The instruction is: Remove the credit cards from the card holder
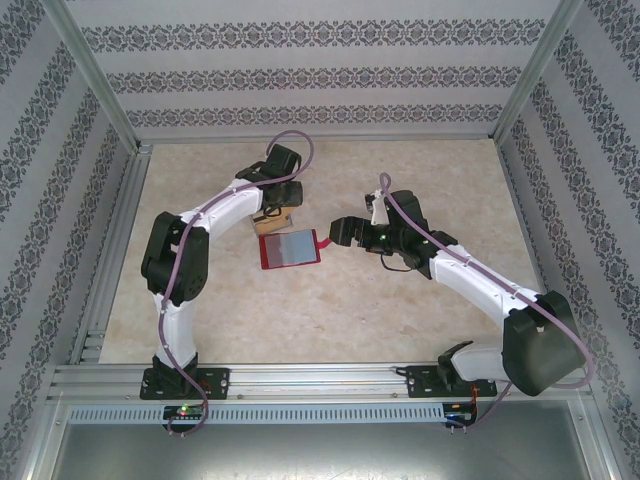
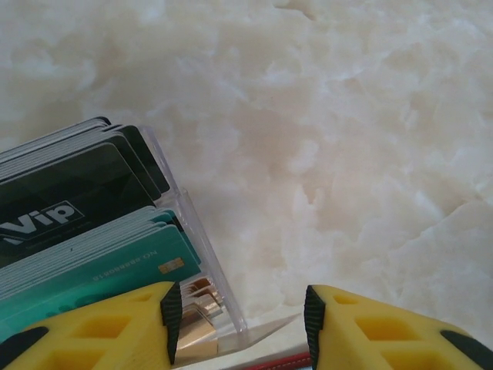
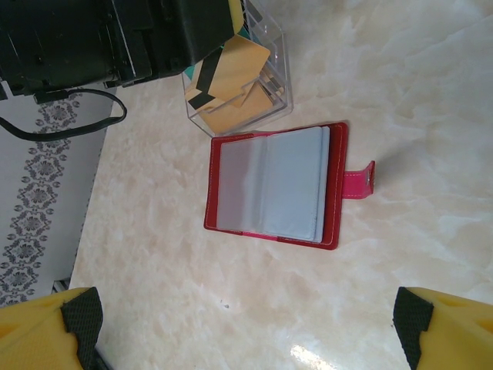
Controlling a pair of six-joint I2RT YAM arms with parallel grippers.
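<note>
The red card holder (image 1: 290, 250) lies open and flat on the table, its grey-blue sleeves (image 3: 273, 185) facing up and its small red tab (image 3: 360, 179) sticking out to the right. Just behind it stands a clear plastic box (image 3: 277, 46) holding credit cards: dark ones (image 2: 69, 200), teal ones (image 2: 100, 266) and a tan one with a black stripe (image 3: 231, 69), which leans at the box's front. My left gripper (image 2: 239, 316) hangs over that box's near corner, jaws apart, nothing between them. My right gripper (image 3: 246, 331) hovers wide open to the right of the holder (image 1: 335, 232), near the tab.
The marble-patterned tabletop (image 1: 400, 320) stretches out in front of and beside the holder. Patterned walls on metal posts (image 1: 110, 95) close off the back and sides. A black cable (image 3: 69, 116) hangs off the left arm near the box.
</note>
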